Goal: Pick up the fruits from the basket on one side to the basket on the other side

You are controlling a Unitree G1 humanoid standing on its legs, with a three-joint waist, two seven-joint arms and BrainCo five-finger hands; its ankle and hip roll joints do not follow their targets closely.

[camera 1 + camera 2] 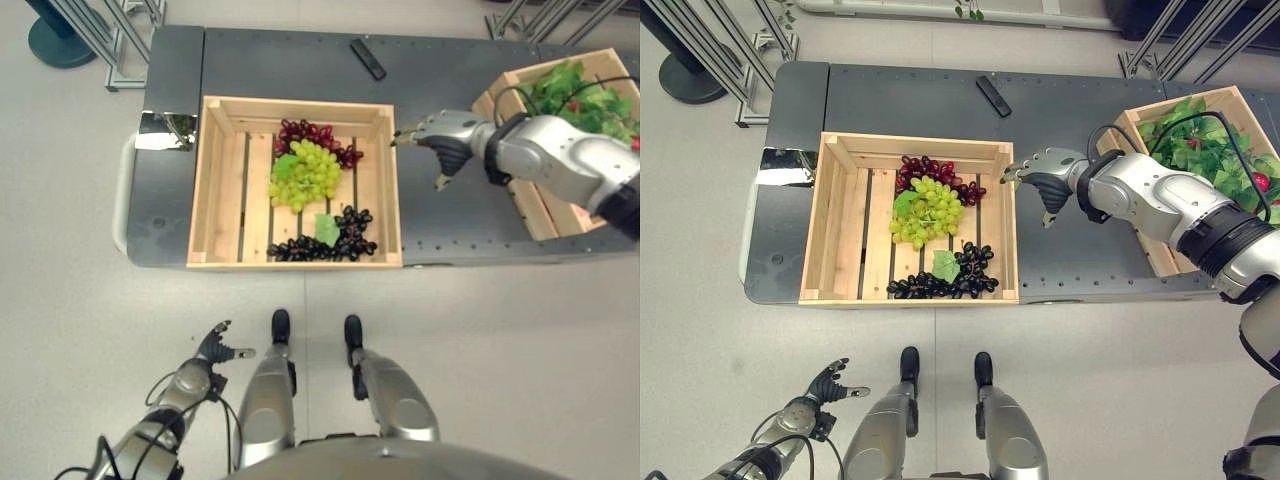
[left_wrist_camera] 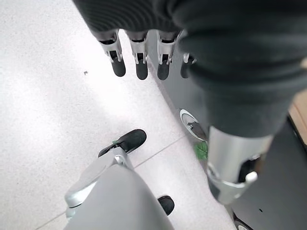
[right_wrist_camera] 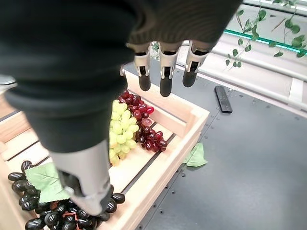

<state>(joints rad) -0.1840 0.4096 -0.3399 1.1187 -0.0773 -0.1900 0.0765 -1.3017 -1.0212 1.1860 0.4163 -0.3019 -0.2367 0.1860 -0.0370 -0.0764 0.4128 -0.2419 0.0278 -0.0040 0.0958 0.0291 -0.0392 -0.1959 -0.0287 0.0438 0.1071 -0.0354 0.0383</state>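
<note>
While the right hand [image 1: 1045,172] hovers empty, fingers loose, just beside the left crate's [image 1: 835,215] right wall, red [image 1: 935,170], green [image 1: 928,208] & black grapes [image 1: 955,278] lie inside — the leafy crate [image 1: 1160,255] sits well apart. Left hand [image 1: 828,385] hangs low, fingers relaxed.

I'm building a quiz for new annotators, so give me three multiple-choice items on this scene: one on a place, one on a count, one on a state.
1. Where is the right robot hand?
A. inside the leafy crate
B. over the table between the two crates
C. down by the floor

2. How many grape bunches lie in the left crate?
A. one
B. three
C. five

3. What does the right robot hand hold?
A. nothing
B. green grapes
C. the remote

Key: 1 B, it hangs beside the crate's edge; 2 B, red grapes, green grapes and black grapes; 3 A, straight fingers, nothing between them.
</note>
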